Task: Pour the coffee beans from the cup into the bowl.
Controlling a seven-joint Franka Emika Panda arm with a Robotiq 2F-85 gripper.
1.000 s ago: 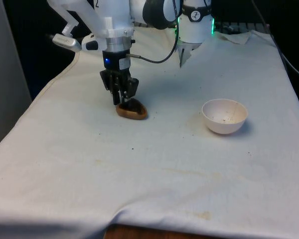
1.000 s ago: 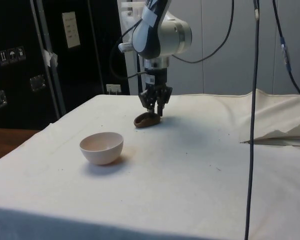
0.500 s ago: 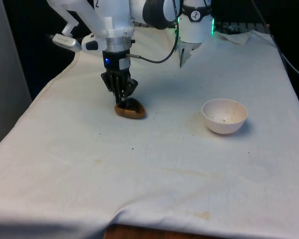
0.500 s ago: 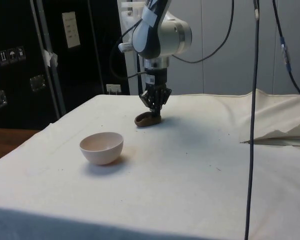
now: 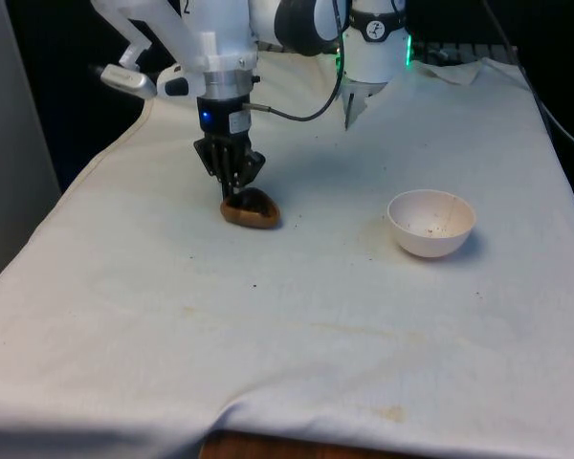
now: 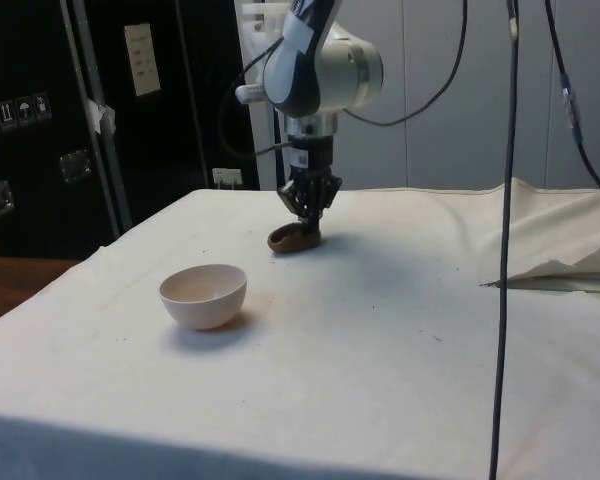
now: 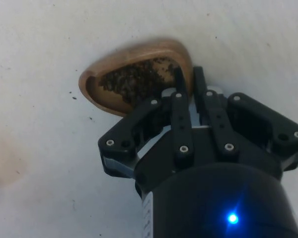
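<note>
A: Gripper status?
B: Clamped on rim of wooden cup. One finger inside, one outside the wall, per wrist view. Pointing straight down.

A: Cup location?
B: On the cloth, toward the table's far end, nearer the edge at front view's left. Resting on the table, upright, not lifted as far as can be told. In side view sits directly under the gripper.

A: Cup contents?
B: Dark coffee beans, piled inside; cup shallow, light brown, rounded-triangular in outline.

A: Bowl?
B: White bowl well apart from cup, toward the edge at front view's right. Upright. A few dark specks inside. In side view stands nearer the camera than the cup.

A: Other items?
B: Scattered dark specks on cloth near cup and bowl. Faint brownish stains on cloth toward near edge. Black cable hanging in side view foreground.
</note>
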